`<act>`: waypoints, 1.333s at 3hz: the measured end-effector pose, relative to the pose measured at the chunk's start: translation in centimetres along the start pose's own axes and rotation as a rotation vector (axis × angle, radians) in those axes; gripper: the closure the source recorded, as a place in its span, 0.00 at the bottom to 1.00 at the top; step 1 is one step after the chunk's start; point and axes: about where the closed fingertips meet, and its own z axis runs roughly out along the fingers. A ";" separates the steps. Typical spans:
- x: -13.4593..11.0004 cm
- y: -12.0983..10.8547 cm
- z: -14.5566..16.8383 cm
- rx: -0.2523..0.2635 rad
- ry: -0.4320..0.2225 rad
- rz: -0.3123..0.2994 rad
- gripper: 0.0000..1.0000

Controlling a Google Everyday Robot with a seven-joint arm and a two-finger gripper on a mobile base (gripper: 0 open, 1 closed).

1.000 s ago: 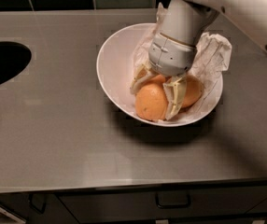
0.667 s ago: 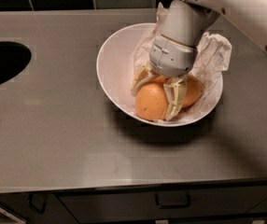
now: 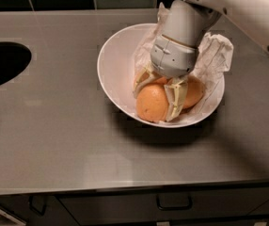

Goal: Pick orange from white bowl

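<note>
— Where is your gripper just now?

— Down inside the white bowl [image 3: 118,69]. Your gripper [image 3: 155,102] is pinching the orange [image 3: 148,108], with one finger pressed on each flank of it.

— And where does that orange lie?

— At the bowl's near side, close against the wall. A second orange [image 3: 194,92] lies in the bowl just to the right of it. Crumpled white paper [image 3: 215,55] lines the bowl's far side. The bowl stands on the grey counter [image 3: 54,140].

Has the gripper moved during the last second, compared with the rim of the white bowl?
No. The gripper stays at the same place inside the white bowl, its jaws closed around the orange.
</note>
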 end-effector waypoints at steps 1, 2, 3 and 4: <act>0.1 -1.2 -0.4 0.058 0.007 -0.004 0.99; -0.1 -1.9 -2.0 0.148 -0.004 -0.038 1.00; -0.5 -2.2 -4.0 0.221 0.004 -0.066 1.00; -0.9 -1.8 -5.7 0.275 0.027 -0.077 1.00</act>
